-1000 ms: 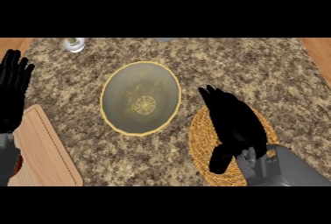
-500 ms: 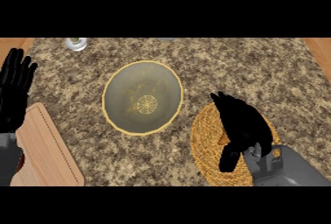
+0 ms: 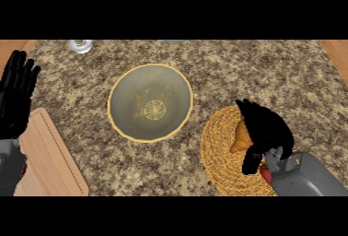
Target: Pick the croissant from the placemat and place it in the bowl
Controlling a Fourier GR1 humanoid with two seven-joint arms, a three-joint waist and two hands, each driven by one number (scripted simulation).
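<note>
One golden-brown croissant (image 3: 239, 138) on woven placemat (image 3: 219, 152), right hand (image 3: 266, 130) curled around it; left hand (image 3: 18, 94) open.

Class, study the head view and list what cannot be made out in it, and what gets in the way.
- Croissant: mostly hidden under the right hand; whether it is gripped cannot be told.
- Woven placemat: its right part is covered by the hand and forearm.
- Small grey object: cut by the top edge, too small to identify.
</note>
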